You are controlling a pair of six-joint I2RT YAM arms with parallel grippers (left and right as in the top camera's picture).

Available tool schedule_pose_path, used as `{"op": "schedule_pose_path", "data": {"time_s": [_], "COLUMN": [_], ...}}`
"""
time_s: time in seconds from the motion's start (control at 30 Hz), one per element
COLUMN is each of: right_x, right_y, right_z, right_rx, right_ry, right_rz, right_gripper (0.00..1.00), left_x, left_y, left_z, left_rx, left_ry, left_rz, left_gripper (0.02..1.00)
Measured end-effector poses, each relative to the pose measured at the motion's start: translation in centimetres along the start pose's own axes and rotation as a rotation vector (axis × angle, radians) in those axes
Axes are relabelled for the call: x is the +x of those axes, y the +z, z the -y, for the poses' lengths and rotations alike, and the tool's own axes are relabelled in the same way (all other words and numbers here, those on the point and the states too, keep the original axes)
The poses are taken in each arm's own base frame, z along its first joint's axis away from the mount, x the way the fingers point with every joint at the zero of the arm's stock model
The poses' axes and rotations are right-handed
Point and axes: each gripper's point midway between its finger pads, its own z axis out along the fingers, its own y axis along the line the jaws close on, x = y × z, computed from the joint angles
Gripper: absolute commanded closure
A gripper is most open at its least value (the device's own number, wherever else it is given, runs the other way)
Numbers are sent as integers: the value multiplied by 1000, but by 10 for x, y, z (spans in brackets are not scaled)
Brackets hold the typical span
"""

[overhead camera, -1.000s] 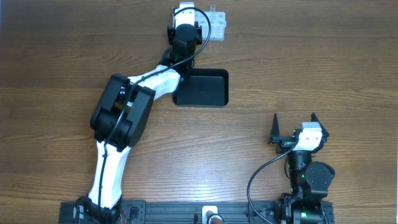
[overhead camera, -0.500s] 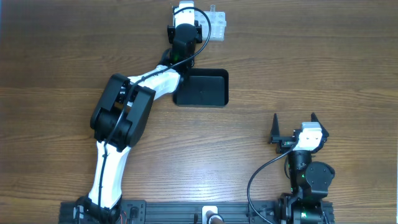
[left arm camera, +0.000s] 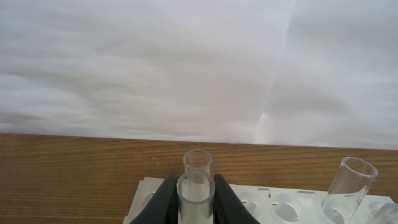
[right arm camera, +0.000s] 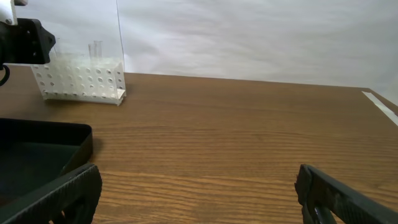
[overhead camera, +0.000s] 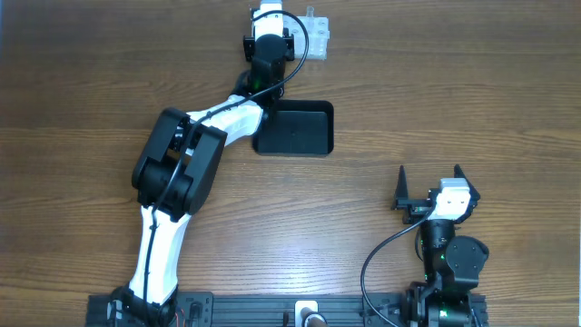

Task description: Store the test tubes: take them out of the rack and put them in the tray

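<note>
Left gripper (left arm camera: 196, 198) pinches 1 upright test tube (left arm camera: 198, 163) in the rack (left arm camera: 283, 204); the tray (overhead camera: 300, 132) lies at 6 o'clock. Right gripper (overhead camera: 428, 180), farther off, gapes empty.

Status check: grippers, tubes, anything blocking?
Left gripper shut on a test tube at the rack. Right gripper open, near its base. Tray empty; nothing between rack and tray.
</note>
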Motion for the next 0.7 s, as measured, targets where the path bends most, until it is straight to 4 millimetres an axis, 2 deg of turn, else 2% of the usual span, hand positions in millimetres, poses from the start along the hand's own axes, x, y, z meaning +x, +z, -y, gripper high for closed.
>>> {"op": "schedule_pose_path", "data": {"time_s": [0.4,0.5,0.7], "right_x": [0,0,0], "right_y": [0,0,0], "right_z": [0,0,0], "right_rx": [0,0,0], "right_ry": [0,1,0], "right_rz": [0,0,0], "right_gripper": [7,9,9], "left_x": [-6,-19,-68], "left_y": [-3,-6,-18], "left_z": [4,4,5], "left_rx": [1,0,8], "left_ry": [3,-8,-47], "left_rz": [9,30,102], "left_gripper": [982,982,980]}}
